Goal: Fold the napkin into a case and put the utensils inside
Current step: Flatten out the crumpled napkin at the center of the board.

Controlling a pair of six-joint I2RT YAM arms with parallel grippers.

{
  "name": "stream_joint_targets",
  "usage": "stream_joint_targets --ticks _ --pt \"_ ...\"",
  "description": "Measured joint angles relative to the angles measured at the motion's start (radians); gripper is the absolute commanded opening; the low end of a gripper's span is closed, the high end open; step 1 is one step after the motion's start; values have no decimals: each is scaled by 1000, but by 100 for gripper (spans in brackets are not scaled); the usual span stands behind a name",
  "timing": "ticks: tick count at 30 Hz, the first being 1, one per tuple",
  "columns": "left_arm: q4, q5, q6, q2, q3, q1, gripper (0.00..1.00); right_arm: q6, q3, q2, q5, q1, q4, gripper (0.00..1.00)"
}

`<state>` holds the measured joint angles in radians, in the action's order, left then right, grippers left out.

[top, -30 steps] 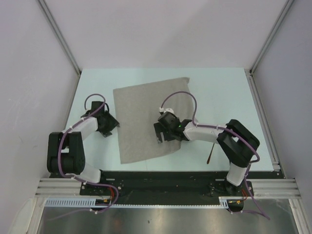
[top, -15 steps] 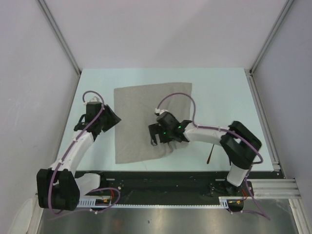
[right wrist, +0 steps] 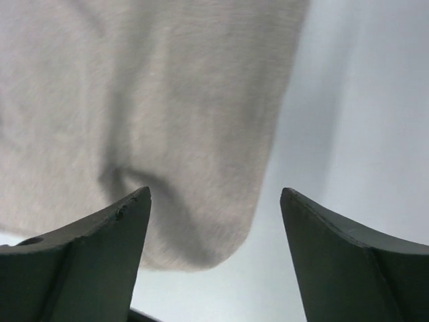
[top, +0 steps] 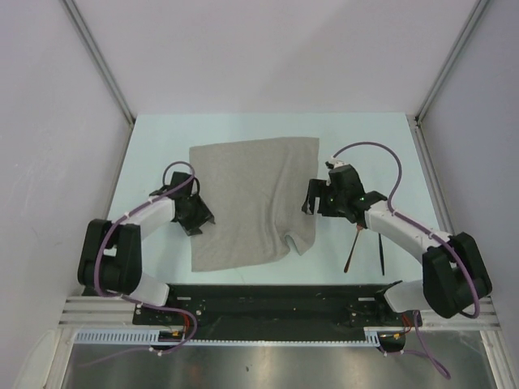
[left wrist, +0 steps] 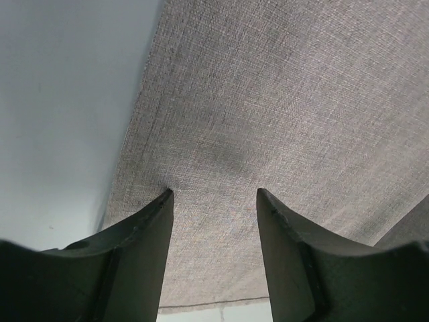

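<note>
The grey-beige napkin (top: 243, 194) lies spread on the table, its near right corner rumpled (top: 298, 241). It is not folded into a case. My left gripper (top: 201, 217) is open, low over the napkin's left edge; in the left wrist view (left wrist: 213, 194) cloth (left wrist: 281, 100) fills the gap between its jaws. My right gripper (top: 310, 199) is open at the napkin's right edge; in the right wrist view (right wrist: 214, 194) a rounded cloth fold (right wrist: 167, 100) lies between its jaws. The copper fork (top: 351, 250) and the thin black piece (top: 381, 253) lie on the table to the right.
The pale table (top: 373, 146) is enclosed by white walls at the back and sides. A black rail (top: 276, 296) runs along the near edge by the arm bases. Bare tabletop shows left of the napkin in the left wrist view (left wrist: 60, 100).
My right gripper moved from the napkin's middle to its right edge, and the near right corner is now rumpled. My left gripper moved a little further over the napkin's left edge.
</note>
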<state>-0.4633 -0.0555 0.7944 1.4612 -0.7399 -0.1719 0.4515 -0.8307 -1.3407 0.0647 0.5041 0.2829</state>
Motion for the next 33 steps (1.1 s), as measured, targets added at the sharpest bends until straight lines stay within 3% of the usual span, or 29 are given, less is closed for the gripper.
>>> stream_joint_targets --ticks 1,2,8,14,18,22,27,33 --pt "-17 -1 0 27 -23 2 58 -3 0 -20 -1 -22 -6 64" --pt "-45 -4 0 56 -53 6 58 -9 0 -40 -3 -35 -10 61" --pt "-192 -53 -35 196 -196 43 56 -21 -3 -175 -8 -31 -11 59" --pt "-240 -122 -45 247 -239 115 53 -1 13 -188 -69 29 -6 58" --pt "-237 -126 -47 259 -256 161 52 -1 -2 -236 -144 97 11 45" --pt "-207 -84 -63 220 -227 156 52 12 -64 -299 -266 166 31 33" --pt "-190 47 -126 120 -175 115 55 24 -96 -332 -343 166 52 15" --pt "-193 39 -177 -203 -111 75 61 22 -101 -342 -351 64 29 13"
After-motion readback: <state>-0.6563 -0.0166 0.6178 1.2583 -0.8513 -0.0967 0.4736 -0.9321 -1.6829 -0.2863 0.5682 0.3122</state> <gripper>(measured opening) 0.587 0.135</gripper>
